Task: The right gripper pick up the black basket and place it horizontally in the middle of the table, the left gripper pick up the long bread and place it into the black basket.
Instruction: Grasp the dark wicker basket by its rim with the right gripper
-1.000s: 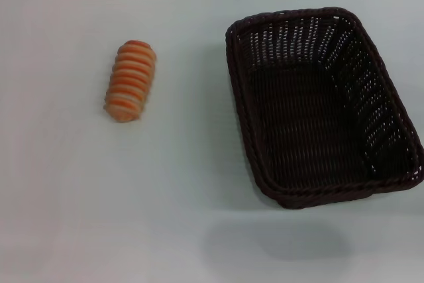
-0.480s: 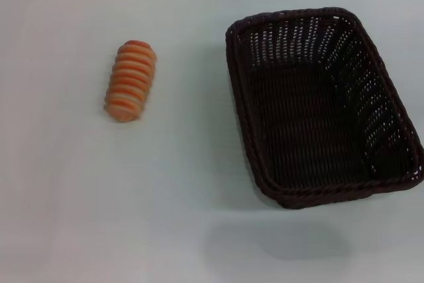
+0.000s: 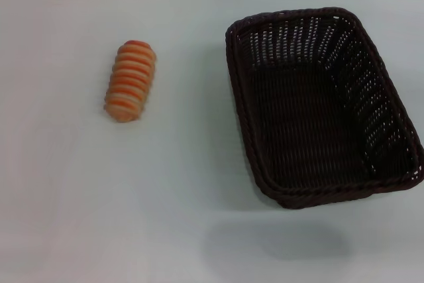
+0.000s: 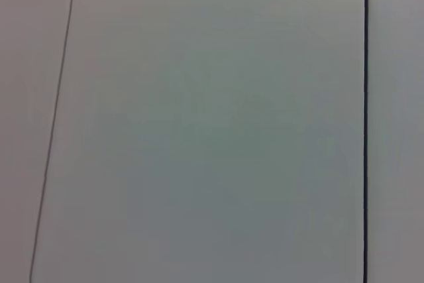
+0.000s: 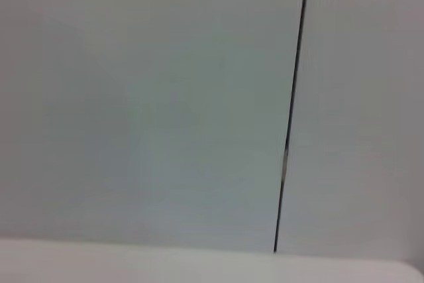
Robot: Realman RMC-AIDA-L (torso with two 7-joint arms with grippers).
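On the wide, plain white table (image 3: 185, 183) sits a large rectangular basket of dark brown-black woven wicker (image 3: 318, 104), with sloping openwork sides and a braided rim. It rests on the robot's right half of the tabletop, its long axis running away from the robot and turned slightly askew, and nothing lies inside it. Well apart from it, on the left half, lies the small oblong loaf of bread (image 3: 130, 81), ridged top up, striped orange and cream, its rounded ends pointing roughly toward and away from the robot. A faint shadow falls on the table near the front edge, below the basket. Neither gripper appears anywhere over the table, so I cannot tell whether either is released or clenched. Both wrist cameras show pale wall panels with thin dark seams, the right one also a white edge along the bottom.
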